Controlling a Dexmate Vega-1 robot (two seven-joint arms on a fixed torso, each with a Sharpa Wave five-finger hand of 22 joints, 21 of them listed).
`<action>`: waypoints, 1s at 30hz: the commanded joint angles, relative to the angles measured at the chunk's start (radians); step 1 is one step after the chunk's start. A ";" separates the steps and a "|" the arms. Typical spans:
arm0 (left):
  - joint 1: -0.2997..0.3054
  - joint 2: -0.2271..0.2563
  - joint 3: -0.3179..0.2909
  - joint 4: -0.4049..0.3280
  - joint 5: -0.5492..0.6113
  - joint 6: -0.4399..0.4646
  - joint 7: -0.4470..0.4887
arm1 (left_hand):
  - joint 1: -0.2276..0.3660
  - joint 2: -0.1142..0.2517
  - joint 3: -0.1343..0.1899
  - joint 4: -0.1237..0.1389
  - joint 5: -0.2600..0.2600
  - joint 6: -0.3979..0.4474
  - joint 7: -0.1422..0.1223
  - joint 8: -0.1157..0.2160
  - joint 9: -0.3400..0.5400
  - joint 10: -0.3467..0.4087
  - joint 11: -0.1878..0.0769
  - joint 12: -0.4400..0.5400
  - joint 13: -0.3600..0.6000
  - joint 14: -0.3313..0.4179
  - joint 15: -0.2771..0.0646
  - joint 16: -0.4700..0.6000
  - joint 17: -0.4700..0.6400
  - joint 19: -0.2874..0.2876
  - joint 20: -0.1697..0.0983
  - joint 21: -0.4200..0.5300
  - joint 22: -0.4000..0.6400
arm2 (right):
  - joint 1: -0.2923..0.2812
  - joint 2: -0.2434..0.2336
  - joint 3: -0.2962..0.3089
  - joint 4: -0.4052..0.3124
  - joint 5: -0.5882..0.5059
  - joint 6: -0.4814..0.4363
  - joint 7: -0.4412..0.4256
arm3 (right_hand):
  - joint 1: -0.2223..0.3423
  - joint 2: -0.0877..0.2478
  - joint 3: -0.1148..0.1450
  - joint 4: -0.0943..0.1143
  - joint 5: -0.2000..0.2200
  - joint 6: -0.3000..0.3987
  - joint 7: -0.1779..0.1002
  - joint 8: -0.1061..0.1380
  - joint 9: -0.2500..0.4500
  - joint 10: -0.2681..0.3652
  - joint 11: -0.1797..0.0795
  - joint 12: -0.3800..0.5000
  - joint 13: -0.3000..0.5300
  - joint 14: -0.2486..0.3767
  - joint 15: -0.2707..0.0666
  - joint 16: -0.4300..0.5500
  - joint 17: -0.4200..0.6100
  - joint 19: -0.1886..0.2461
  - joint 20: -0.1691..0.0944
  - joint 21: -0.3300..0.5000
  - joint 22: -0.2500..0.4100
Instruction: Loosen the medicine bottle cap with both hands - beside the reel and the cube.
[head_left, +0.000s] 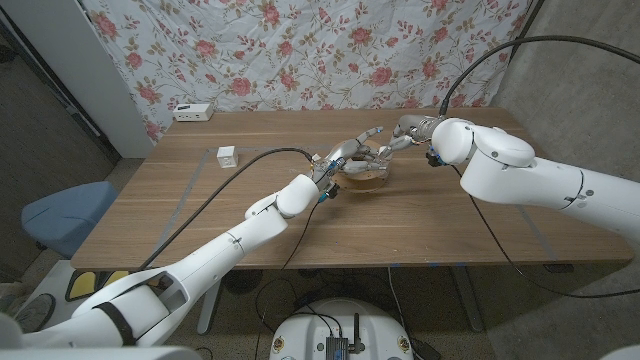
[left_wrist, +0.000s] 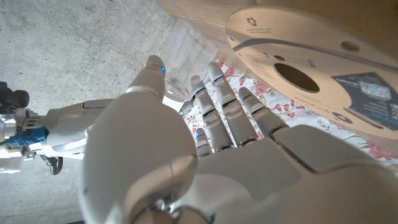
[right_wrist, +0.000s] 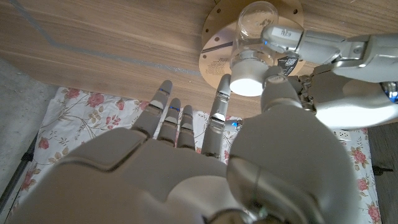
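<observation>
Nearest the camera, the white left arm (head_left: 250, 225) reaches from the bottom corner across a wide wooden tabletop (head_left: 200, 215), and the bulkier right arm (head_left: 530, 180) comes in from the other side. Both meet near the far middle of the tabletop, over a flat, round reel (head_left: 365, 176) lying on its side.

The medicine bottle (right_wrist: 254, 28) is there, a small clear plastic bottle with a white cap (right_wrist: 248, 82), held above the reel. The left robot hand (head_left: 352, 152) pinches the clear body between its thumb tip and fingertips. The right robot hand (head_left: 408, 128) has its thumb and one finger set at the cap, its other fingers spread; the right wrist view suggests contact with the cap, though how firm the pinch is cannot be told.

A small white cube (head_left: 227, 156) sits well apart on the robot's left side of the tabletop, and a white power strip (head_left: 192, 111) lies at the far edge.

The bottle looks light, empty and smooth (likely slippery), with thin walls that may flex if squeezed hard. The body is best held low and all the way round, not just by the fingertips as here, while the cap is gripped at its rim for twisting.
</observation>
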 joint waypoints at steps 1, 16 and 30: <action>-0.012 -0.007 0.004 0.021 -0.006 -0.003 -0.006 | -0.002 0.012 0.009 0.001 0.006 0.007 0.001 0.004 0.000 0.019 -0.012 0.003 0.005 -0.004 -0.081 0.002 0.001 -0.004 -0.083 -0.001 0.002 | -0.024 0.006 0.024 0.014 -0.017 0.032 0.006 | 0.019 0.008 0.015 -0.002 -0.001 0.016 -0.004 0.007 0.000 0.009 -0.009 0.001 0.004 0.008 -0.023 0.004 0.003 0.010 -0.011 0.007 0.001; -0.016 -0.008 0.005 0.031 -0.008 -0.013 -0.007 | -0.006 0.016 0.014 0.003 0.006 0.017 0.002 0.003 0.001 0.022 -0.012 0.004 0.005 -0.002 -0.080 0.003 0.002 -0.006 -0.081 -0.001 0.002 | -0.060 0.009 0.076 0.024 0.001 0.076 0.021 | 0.096 0.035 0.054 -0.018 0.005 0.021 -0.021 0.003 -0.015 0.009 -0.040 -0.007 0.003 0.011 -0.040 0.000 0.000 0.013 -0.023 0.003 0.000; -0.015 -0.005 0.005 0.024 -0.006 -0.012 -0.010 | -0.009 0.016 0.017 0.003 0.006 0.024 0.001 0.002 0.001 0.025 -0.012 0.005 0.004 -0.002 -0.078 0.003 0.002 -0.006 -0.082 -0.001 0.002 | -0.097 0.006 0.129 0.025 0.030 0.109 0.022 | 0.170 0.074 0.094 -0.019 0.017 0.009 -0.036 -0.015 -0.033 -0.002 -0.098 -0.015 0.001 0.001 -0.061 -0.007 0.000 0.006 -0.038 -0.002 0.000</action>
